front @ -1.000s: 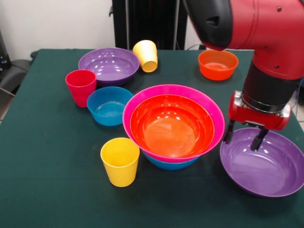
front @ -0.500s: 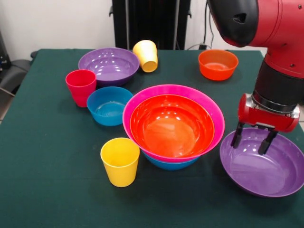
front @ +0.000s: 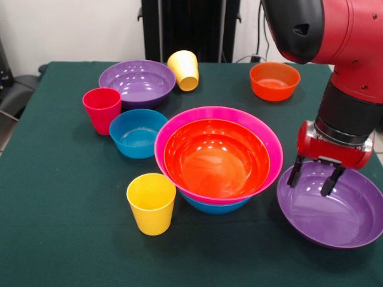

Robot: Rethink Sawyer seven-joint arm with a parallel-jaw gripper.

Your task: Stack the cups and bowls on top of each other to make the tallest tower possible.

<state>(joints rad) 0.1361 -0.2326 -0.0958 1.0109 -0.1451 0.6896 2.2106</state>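
The tower stands mid-table: an orange bowl [front: 216,156] nested in the big pink bowl [front: 269,139], on a blue bowl [front: 214,207]. My gripper [front: 313,178] is open and empty, its fingers hanging over the far rim of a wide purple bowl [front: 335,209] at the right. A second purple bowl [front: 137,82], a blue bowl [front: 137,133] and a small orange bowl [front: 274,81] stand apart. A red-pink cup [front: 102,109] and a yellow cup [front: 151,202] stand upright. Another yellow cup [front: 184,70] lies tipped against the far purple bowl.
The table has a dark green cloth [front: 54,197]. A black stand [front: 190,27] rises behind the far edge. The red arm [front: 347,66] comes down over the right side.
My gripper moved right and a little down over the right purple bowl, then settled slightly lower and leftward. The bowls and cups have not moved.
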